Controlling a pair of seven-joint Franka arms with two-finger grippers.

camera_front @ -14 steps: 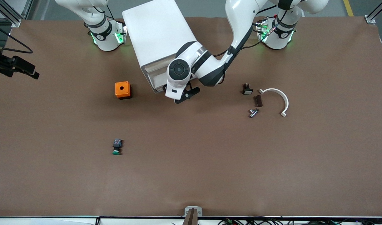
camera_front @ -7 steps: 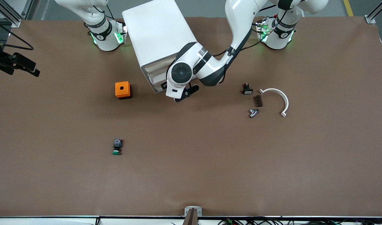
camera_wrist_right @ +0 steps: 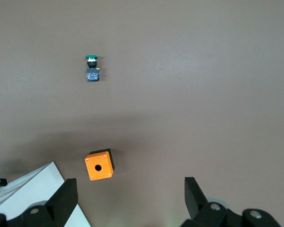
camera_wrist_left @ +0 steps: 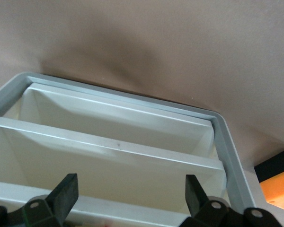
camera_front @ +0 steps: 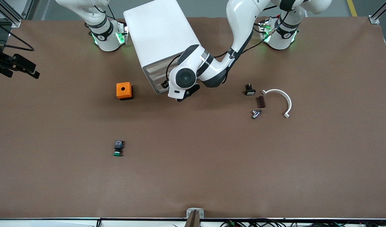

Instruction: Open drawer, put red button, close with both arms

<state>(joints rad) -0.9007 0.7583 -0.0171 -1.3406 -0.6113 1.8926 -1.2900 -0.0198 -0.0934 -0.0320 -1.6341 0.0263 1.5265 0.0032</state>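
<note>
The white drawer cabinet [camera_front: 158, 31] stands between the arms' bases, its drawer fronts [camera_front: 154, 78] facing the front camera. My left gripper [camera_front: 165, 85] is pressed close against those fronts. In the left wrist view it [camera_wrist_left: 131, 201] is open and empty, its fingers [camera_wrist_left: 66, 191] spread before the grey frame [camera_wrist_left: 227, 142] and white drawer edges. The red button is hidden. My right gripper [camera_wrist_right: 128, 203] is open and empty, held high over the table near the orange box [camera_wrist_right: 99, 165].
The orange box [camera_front: 124, 90] sits beside the cabinet toward the right arm's end. A green-capped switch [camera_front: 118, 148] lies nearer the front camera and shows in the right wrist view [camera_wrist_right: 91, 68]. A white curved piece [camera_front: 282, 97], a black part [camera_front: 249, 90] and a metal fitting [camera_front: 256, 113] lie toward the left arm's end.
My left arm has moved in toward the cabinet. The right arm has barely shifted.
</note>
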